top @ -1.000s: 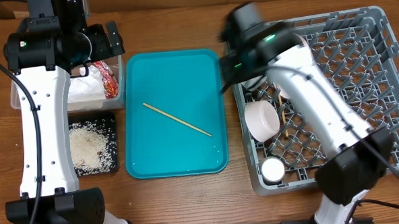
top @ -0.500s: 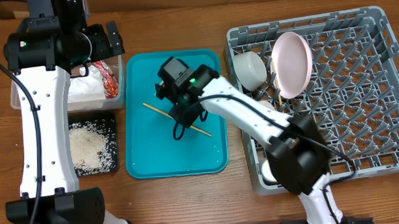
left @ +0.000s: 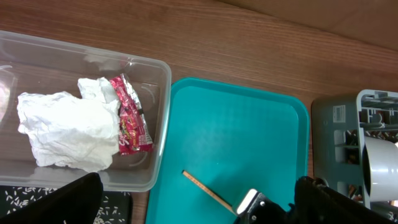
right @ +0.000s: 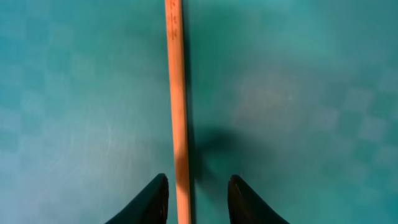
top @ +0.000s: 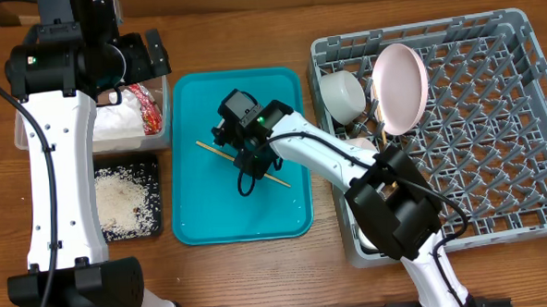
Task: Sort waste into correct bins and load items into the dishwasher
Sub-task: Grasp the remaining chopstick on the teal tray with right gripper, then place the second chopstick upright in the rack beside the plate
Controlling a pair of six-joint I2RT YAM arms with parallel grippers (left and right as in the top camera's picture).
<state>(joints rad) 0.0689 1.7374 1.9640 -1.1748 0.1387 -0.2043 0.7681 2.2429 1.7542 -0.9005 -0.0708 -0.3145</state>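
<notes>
One thin wooden chopstick [top: 213,150] lies diagonally on the teal tray [top: 212,221]. My right gripper [top: 250,178] is low over its middle. In the right wrist view the gripper [right: 196,202] is open, with the chopstick [right: 177,93] between the two fingertips, nearer the left one, and I cannot tell if they touch it. My left gripper [top: 145,55] is open and empty above the clear tub [top: 32,141], which holds the napkin [left: 65,127] and the red wrapper [left: 130,115]. The chopstick also shows in the left wrist view [left: 202,186].
The grey dish rack [top: 494,116] at the right holds the pale pink plate [top: 400,88] on edge and a white bowl [top: 342,93]. The black tray [top: 152,224] with rice grains [top: 123,197] sits in front of the tub. My right arm spans from the rack to the teal tray.
My right arm swung from over the dish rack to the teal tray and came down with its open fingers either side of the chopstick. The left arm has not moved.
</notes>
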